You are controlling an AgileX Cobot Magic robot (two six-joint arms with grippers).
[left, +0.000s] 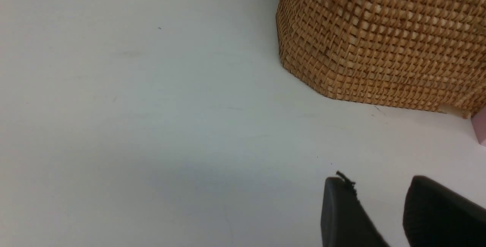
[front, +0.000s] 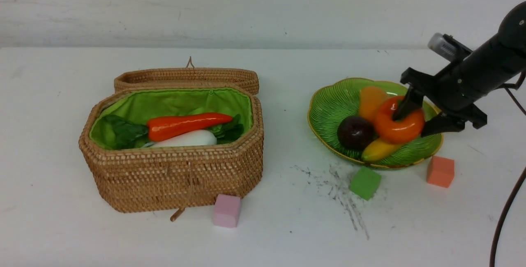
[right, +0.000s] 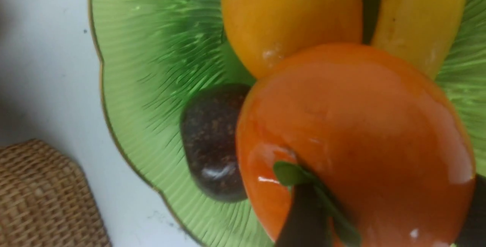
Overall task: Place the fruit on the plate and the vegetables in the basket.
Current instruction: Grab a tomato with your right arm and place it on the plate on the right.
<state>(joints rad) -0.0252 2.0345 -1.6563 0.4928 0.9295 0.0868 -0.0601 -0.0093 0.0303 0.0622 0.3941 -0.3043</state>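
Basket [front: 172,176]: we see it left of centre in the front view, lid back, red-orange vegetable [front: 187,124] and white radish [front: 190,139] inside.
Left gripper [left: 379,209]: narrow gap, nothing held, over bare table in front of the basket.
Plate [front: 328,111]: right of centre; mango [front: 370,98], mangosteen [front: 355,132], banana [front: 378,150] on it.
Persimmon [front: 400,129]: rests on the plate, directly between the right gripper's fingers.
Right gripper [front: 417,117]: we judge it wide, straddling the persimmon; whether it grips, we cannot tell.

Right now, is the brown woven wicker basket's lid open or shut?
Open: the brown woven wicker basket shows its green lining, with the lid folded behind.
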